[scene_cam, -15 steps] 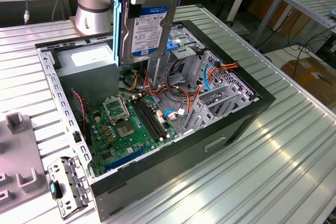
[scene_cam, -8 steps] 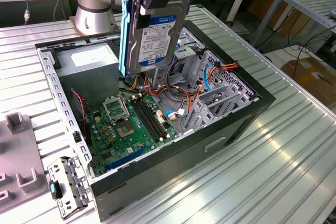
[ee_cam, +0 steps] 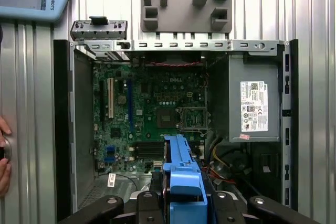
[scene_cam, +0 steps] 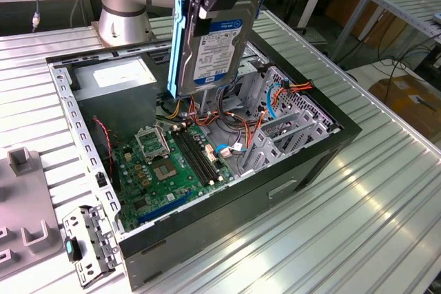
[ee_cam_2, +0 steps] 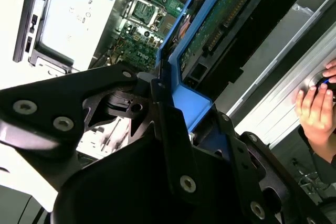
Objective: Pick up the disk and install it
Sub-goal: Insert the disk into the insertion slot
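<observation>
**Disk held on edge above open computer case**

The arm (scene_cam: 122, 5) stands behind the case (scene_cam: 324, 149), its black gripper (scene_cam: 207, 5) clamped on the upper end of the disk (scene_cam: 219, 46). The disk hangs upright, clear of the case, over the green motherboard (scene_cam: 162, 170) and tangled wires (scene_cam: 227, 125). It is flat silver metal with a glossy label (scene_cam: 222, 67) and blue plastic rails (scene_cam: 178, 39). The case is black outside and perforated grey steel within, on a ribbed metal table (scene_cam: 358, 232).
</observation>
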Controlling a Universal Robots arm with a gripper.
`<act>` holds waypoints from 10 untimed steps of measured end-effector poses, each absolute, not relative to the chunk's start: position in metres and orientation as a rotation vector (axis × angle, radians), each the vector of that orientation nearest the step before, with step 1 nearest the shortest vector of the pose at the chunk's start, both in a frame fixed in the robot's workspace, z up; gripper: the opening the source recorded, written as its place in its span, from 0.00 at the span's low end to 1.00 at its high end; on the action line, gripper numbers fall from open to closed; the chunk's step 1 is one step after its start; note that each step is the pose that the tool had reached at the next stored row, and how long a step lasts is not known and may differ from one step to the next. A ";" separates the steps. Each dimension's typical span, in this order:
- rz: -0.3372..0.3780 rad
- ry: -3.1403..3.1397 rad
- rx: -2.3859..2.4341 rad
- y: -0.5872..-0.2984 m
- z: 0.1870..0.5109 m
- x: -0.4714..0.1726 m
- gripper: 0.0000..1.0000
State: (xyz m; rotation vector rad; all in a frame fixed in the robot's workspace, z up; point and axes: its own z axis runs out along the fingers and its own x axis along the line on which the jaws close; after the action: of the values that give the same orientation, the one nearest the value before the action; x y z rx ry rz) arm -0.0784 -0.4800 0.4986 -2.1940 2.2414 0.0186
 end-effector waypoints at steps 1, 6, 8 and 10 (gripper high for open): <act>0.019 2.241 -2.194 -0.480 0.499 -0.078 0.37; 0.019 2.241 -2.194 -0.480 0.499 -0.078 0.37; 0.019 2.241 -2.194 -0.480 0.499 -0.078 0.37; 0.019 2.241 -2.194 -0.480 0.499 -0.078 0.37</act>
State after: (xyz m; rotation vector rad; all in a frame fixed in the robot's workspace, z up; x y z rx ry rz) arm -0.0776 -0.4799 0.4986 -2.1940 2.2414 0.0186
